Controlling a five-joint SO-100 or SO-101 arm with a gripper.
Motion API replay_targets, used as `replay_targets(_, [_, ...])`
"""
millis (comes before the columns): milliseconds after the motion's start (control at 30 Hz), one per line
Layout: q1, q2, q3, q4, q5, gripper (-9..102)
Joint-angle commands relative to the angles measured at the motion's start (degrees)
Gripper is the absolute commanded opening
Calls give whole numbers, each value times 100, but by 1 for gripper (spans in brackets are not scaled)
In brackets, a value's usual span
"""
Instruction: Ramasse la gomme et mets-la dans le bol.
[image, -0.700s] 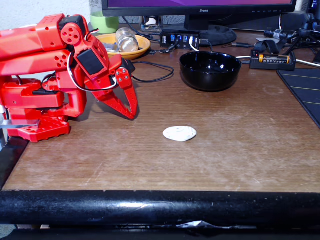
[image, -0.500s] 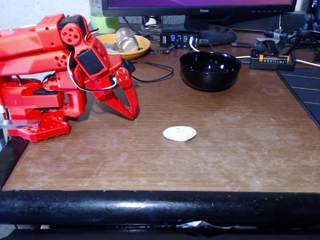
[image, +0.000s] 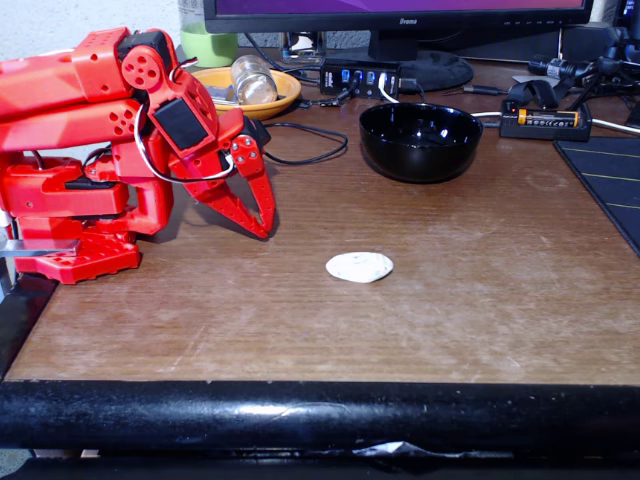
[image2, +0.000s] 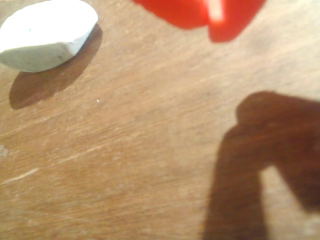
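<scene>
Nothing has changed over the last moment: arm, gomme & bol sit exactly as before, so the task hasn't really begun. In the fixed view, far left, the red arm is folded low w/ the gripper (image: 262, 222) pointing down at the table (image: 480, 300), fingers drawn together at the tips, holding nothing. The gomme (image: 359, 266) lies flat just right of it & nearer the front edge; wrist view has it top left (image2: 46, 32). The bol (image: 421, 141) is further back & right, well apart from the gomme. Reach & grasp remain to do
</scene>
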Motion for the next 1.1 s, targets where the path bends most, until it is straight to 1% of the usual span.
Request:
replay_targets(0, [-44, -35, 158, -26, 26, -5])
replay_targets(100, [35, -44, 88, -246, -79, -6])
replay_targets(167, [-79, -255, -202, -264, -114, -6])
replay_targets(267, [-158, -1274, -773, -888, -255, -6])
replay_targets(400, [-44, -3243, -1837, -1837, -1459, -6])
replay_targets(500, [26, -4008, -2584, -1898, -2338, -5])
replay_targets(600, [202, -4307, -2979, -2250, -3129, -3])
replay_targets(633, [220, -4421, -3129, -2197, -3577, 1])
replay_targets(700, [255, -4553, -3322, -2417, -4025, 2])
replay_targets(767, [255, -5027, -3946, -2136, -4236, 1])
replay_targets(900, [193, -5862, -5186, -1688, -4808, 6])
replay_targets(967, [202, -5880, -5388, -1705, -5106, 7])
replay_targets(1067, [229, -5766, -5291, -1811, -5607, 8])
